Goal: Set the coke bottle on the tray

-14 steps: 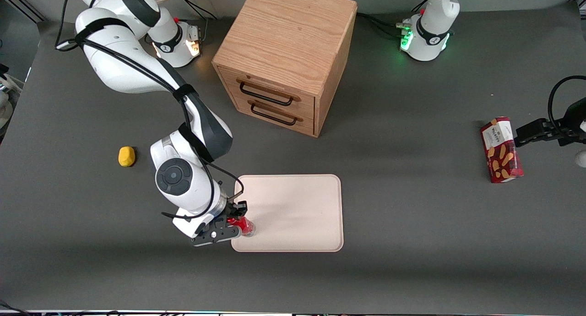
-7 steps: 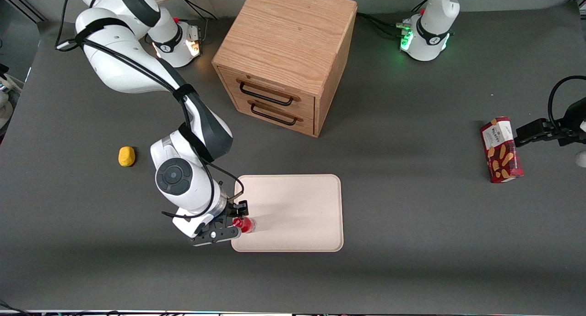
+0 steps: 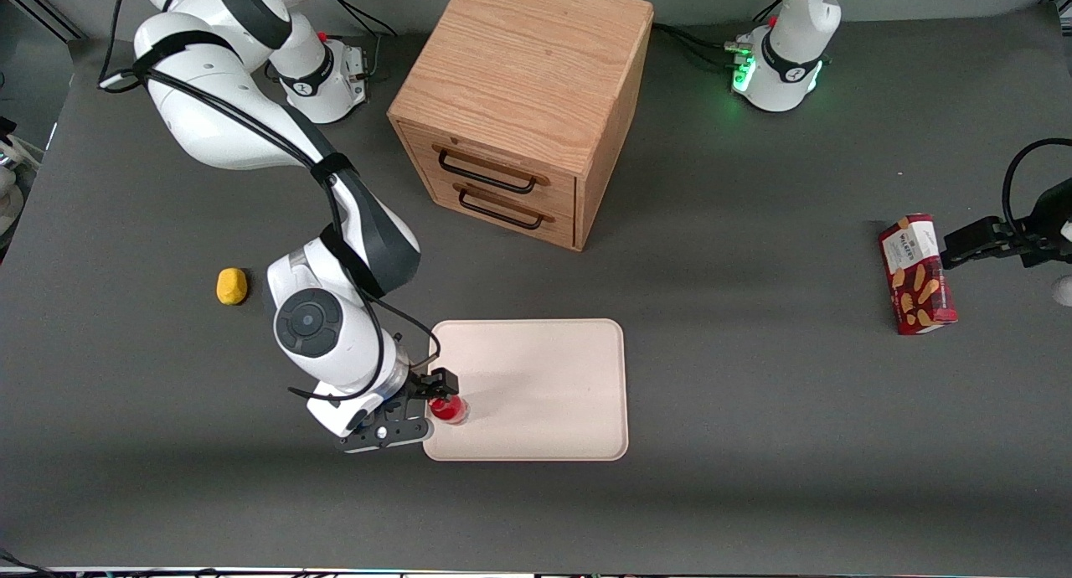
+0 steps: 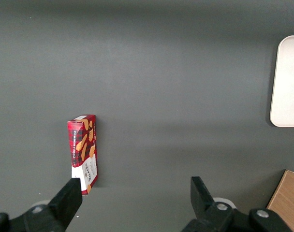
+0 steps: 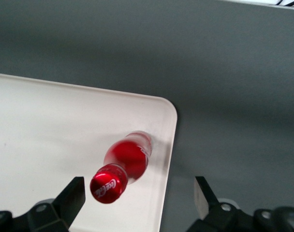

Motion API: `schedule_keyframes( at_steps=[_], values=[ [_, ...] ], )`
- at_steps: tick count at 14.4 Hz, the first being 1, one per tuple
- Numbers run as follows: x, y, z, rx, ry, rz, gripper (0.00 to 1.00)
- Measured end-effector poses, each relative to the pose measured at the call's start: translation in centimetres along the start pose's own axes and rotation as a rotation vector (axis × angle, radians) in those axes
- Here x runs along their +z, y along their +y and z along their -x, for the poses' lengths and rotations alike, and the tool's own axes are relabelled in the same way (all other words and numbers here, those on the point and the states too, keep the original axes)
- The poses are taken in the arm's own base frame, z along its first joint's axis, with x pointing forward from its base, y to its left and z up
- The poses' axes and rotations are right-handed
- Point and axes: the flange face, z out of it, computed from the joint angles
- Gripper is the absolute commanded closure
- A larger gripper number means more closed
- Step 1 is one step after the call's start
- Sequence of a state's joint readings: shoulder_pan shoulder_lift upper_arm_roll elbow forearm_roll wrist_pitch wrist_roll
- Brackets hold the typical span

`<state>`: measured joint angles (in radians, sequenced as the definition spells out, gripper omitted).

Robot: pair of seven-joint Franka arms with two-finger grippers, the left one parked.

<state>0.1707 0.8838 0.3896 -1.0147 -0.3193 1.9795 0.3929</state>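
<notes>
One coke bottle (image 5: pixel 125 166) stands upright on the tray (image 5: pixel 50 130), close to its corner rim, directly under your gripper (image 5: pixel 137 200), whose fingers are spread wide and clear of it. Lift straight; any sideways drift could clip the cap and topple it onto the tabletop (image 5: pixel 234 96).

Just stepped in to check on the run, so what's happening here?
The right arm has set the coke bottle upright on the tray, near the corner closest to the working arm. Its gripper is open, with the fingers apart on either side of the bottle and not touching it. A wooden drawer cabinet, a yellow object and a red biscuit box sit untouched elsewhere on the table.
</notes>
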Motion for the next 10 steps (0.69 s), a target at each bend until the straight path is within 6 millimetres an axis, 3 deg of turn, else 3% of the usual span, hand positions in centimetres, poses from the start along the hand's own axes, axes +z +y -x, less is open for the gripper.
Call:
schedule_keyframes(
  at_steps=[3, 5, 8, 10],
  values=[
    [-3.0, 2.0, 0.1, 0.025, -0.041, 0.033, 0.00],
    [-6.4, 3.9, 0.7, 0.057, -0.095, 0.040, 0.00],
    [-12.6, 9.4, 1.9, 0.120, -0.122, 0.021, 0.00],
    [-15.4, 13.8, 3.9, 0.147, -0.138, 0.020, 0.00]
  ],
)
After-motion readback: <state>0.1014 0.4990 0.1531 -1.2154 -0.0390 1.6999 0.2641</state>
